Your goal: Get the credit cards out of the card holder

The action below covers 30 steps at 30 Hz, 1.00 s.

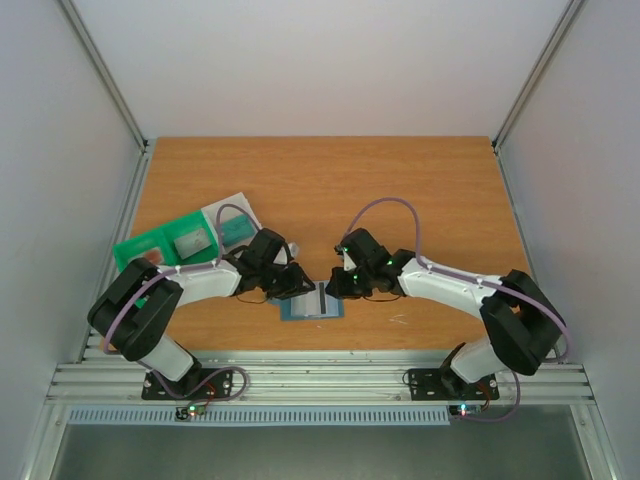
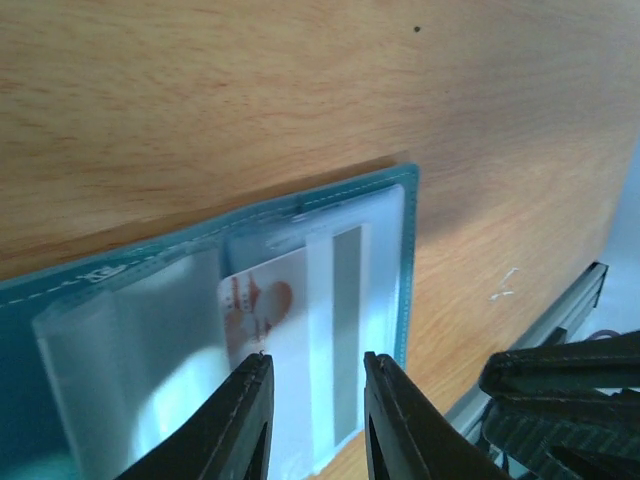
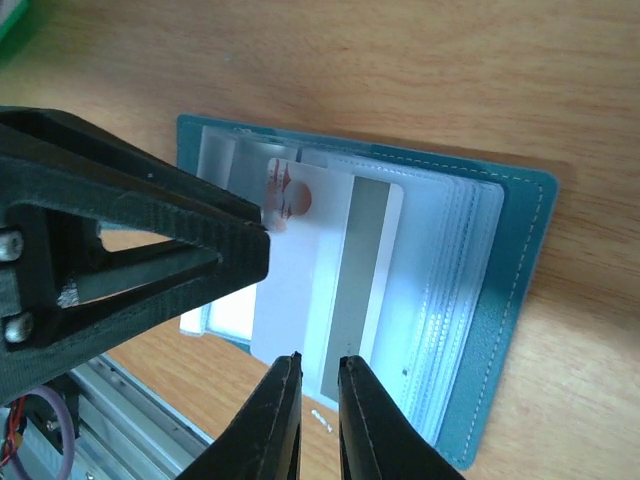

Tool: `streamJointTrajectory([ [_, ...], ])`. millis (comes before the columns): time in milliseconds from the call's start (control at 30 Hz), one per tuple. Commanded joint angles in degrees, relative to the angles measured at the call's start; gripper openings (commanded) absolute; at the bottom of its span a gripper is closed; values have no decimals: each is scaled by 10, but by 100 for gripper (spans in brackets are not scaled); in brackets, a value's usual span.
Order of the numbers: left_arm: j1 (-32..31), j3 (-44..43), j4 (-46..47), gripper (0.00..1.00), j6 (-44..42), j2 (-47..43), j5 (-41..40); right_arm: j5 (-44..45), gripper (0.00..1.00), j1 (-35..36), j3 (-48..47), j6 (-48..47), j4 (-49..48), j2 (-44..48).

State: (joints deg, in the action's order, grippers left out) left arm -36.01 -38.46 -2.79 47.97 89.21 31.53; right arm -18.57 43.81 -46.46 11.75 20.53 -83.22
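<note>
Protruding from the card holder point(image 1: 312, 305), the white credit card point(image 3: 300, 280) lies between half-open left fingers point(image 2: 240, 420); nearly closed right fingers point(image 3: 275, 420) flank its near edge, grip unclear.

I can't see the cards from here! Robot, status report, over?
Left gripper open over white card. Right gripper nearly closed at its edge, grip unclear. Card holder open, card partly out. Nothing blocking.

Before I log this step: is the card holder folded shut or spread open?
Spread open: the card holder lies flat on the table, its clear sleeves and a white card showing.
</note>
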Motion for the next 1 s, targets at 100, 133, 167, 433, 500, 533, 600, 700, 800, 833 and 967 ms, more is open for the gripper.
streamJointTrajectory([
  [100,9,9,-26,28,-36,7,-38,-25,11,-2,6,25,-70,-61],
  [133,9,9,-29,28,-39,10,-40,-26,10,-1,11,29,-80,-70],
  [167,10,10,-29,28,-41,12,-40,-27,10,-1,14,31,-86,-78],
  [433,10,25,14,28,-29,31,-18,6,7,-1,55,45,-118,-94],
  [500,10,27,22,27,-22,36,-9,6,6,-1,60,49,-125,-96],
  [533,10,30,43,26,-18,37,-4,4,6,-1,60,49,-126,-97],
  [600,10,37,69,25,-6,40,5,4,6,-1,60,49,-126,-98],
  [700,10,54,120,12,17,43,13,6,6,-2,61,49,-125,-96],
  [800,10,70,153,1,41,37,19,5,6,-2,65,54,-128,-97],
  [833,10,70,150,1,42,34,19,5,6,-2,66,56,-130,-96],
  [967,12,69,114,0,34,8,-1,6,6,-3,66,56,-131,-92],
])
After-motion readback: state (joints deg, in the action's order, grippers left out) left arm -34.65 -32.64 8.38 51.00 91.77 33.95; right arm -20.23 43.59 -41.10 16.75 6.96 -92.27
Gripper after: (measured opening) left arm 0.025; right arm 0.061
